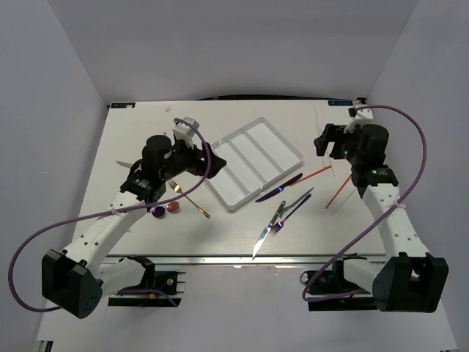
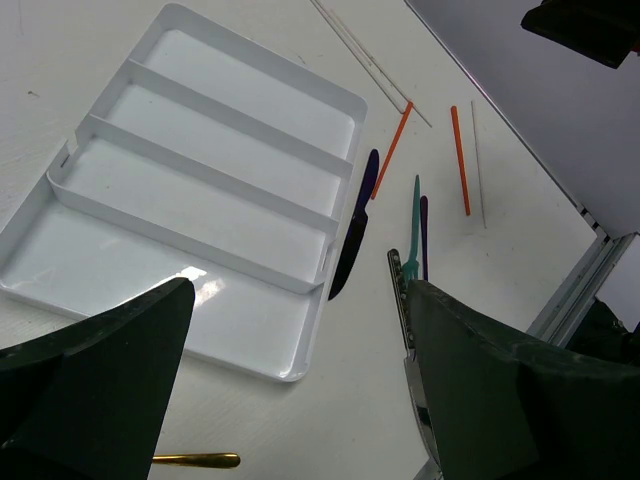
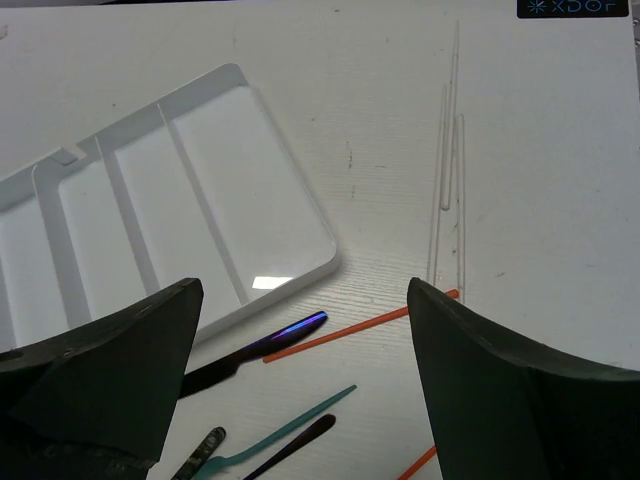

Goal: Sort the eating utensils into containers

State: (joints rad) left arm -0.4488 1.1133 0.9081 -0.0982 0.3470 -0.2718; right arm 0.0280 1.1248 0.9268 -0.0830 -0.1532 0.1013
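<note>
The white tray [image 1: 253, 163] lies mid-table, its long compartments holding nothing. My left gripper [image 1: 207, 160] hovers open and empty at the tray's left corner; its wrist view [image 2: 300, 400] shows the tray [image 2: 200, 180]. My right gripper [image 1: 327, 141] hovers open and empty right of the tray, above an orange chopstick [image 1: 311, 176] [image 3: 350, 332]. On the table lie a purple knife [image 1: 278, 189] [image 3: 260, 350] [image 2: 355, 235], a teal fork [image 1: 297, 199] [image 3: 280, 435], a purple fork [image 1: 282, 220], a silver knife [image 1: 264, 236], a second chopstick [image 1: 337, 194], a gold fork [image 1: 190, 199] and a red-bowled spoon [image 1: 174, 207].
A purple-bowled spoon [image 1: 157, 213] lies under the left arm, and another knife [image 1: 126, 164] pokes out left of it. Thin clear sticks [image 3: 450, 150] lie on the far right of the table. Walls close in on both sides, and a rail runs along the near edge [image 1: 242, 258].
</note>
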